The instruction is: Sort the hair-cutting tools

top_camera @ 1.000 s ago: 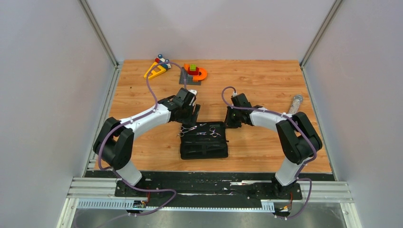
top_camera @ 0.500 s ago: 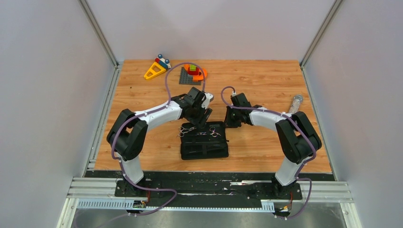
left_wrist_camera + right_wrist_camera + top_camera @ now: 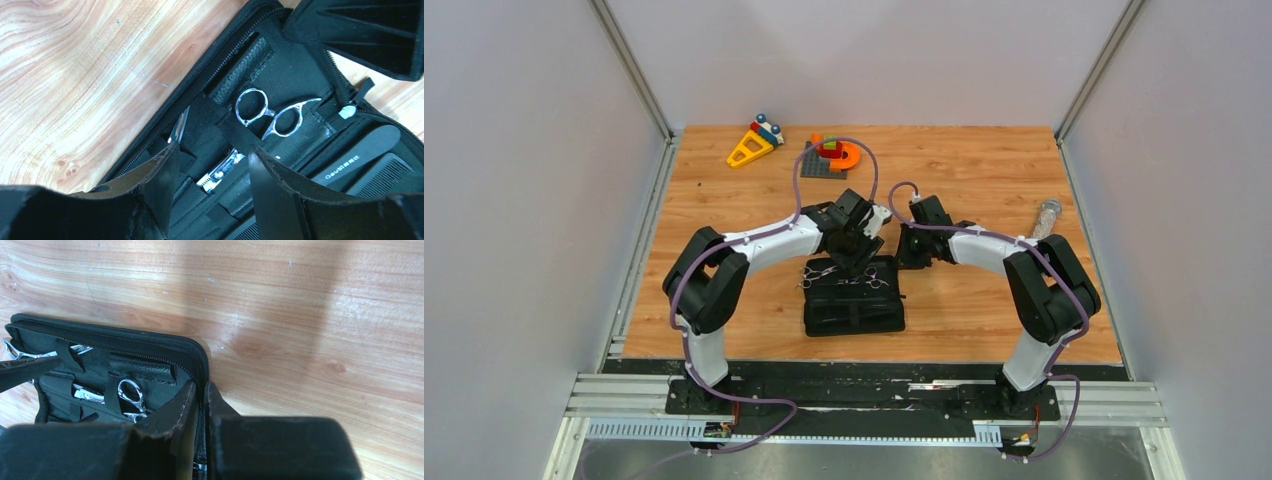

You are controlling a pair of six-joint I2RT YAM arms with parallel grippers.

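A black zip case (image 3: 854,300) lies open mid-table. One pair of silver scissors (image 3: 817,272) sticks out over its left edge. The second pair (image 3: 874,281) sits under the case's straps, ring handles showing in the left wrist view (image 3: 270,116). The black comb (image 3: 361,159) lies in the case beside them. My left gripper (image 3: 858,256) hovers open and empty over the case's upper half, its fingers either side of the strapped scissors' pivot (image 3: 212,152). My right gripper (image 3: 910,256) is shut on the case's zipped right edge (image 3: 200,390).
Colourful toy blocks (image 3: 752,146) and more blocks on a grey plate (image 3: 832,154) stand at the back left. A clear glittery tube (image 3: 1046,218) lies at the right edge. Grey walls close in both sides of the wooden table (image 3: 984,170).
My left arm has swung right, from beside the case's upper left corner to over its upper half. The right arm and the case have not moved.
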